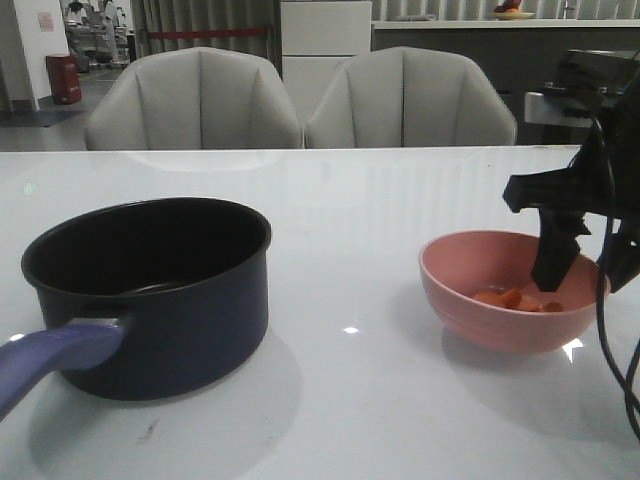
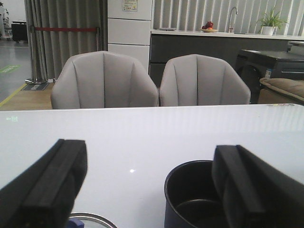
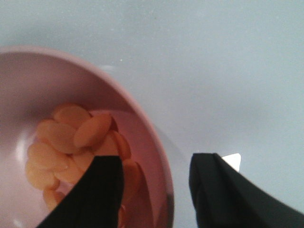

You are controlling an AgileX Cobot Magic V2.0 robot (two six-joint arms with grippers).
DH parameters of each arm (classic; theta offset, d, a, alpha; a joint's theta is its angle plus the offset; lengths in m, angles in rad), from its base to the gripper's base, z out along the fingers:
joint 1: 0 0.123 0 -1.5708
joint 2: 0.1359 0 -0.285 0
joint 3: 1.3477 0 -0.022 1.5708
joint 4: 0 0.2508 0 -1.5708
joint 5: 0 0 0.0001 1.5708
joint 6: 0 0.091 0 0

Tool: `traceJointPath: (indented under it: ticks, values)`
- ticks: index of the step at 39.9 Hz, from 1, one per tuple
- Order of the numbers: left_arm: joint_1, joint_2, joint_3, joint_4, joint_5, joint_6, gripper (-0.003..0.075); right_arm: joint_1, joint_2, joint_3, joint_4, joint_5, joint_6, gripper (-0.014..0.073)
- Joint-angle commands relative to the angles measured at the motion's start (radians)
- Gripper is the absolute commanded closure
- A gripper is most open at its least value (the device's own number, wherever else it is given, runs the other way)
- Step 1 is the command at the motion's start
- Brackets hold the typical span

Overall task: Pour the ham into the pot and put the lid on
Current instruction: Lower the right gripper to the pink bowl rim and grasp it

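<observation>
Glossy white table, two grey chairs behind. On it, the pink bowl holds the ham, thin loose slices likely to slide out readily when tipped. The right gripper stands wide, one finger inside the rim, one outside (a sound place to pinch a light, stiff bowl). The pot, probably heavier, waits well apart with bare table between. The left gripper hangs wide near it, holding nothing.
</observation>
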Motion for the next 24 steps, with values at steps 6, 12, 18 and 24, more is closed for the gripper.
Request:
traceJointPath:
  ticks: [6, 12, 18, 24]
  values:
    - [-0.008, 0.009, -0.025, -0.003, -0.069, -0.001, 0.0127, -0.001, 0.019, -0.05, 0.003, -0.014, -0.011, 0.0307]
    - [-0.008, 0.009, -0.025, -0.003, -0.069, -0.001, 0.0127, -0.001, 0.022, -0.05, 0.003, -0.045, -0.011, 0.0457]
    - [-0.008, 0.009, -0.025, -0.003, -0.069, -0.001, 0.0127, -0.001, 0.022, -0.05, -0.013, -0.068, -0.011, 0.046]
    - [-0.008, 0.009, -0.025, -0.003, -0.069, -0.001, 0.0127, -0.001, 0.019, -0.059, -0.02, -0.069, -0.01, 0.046]
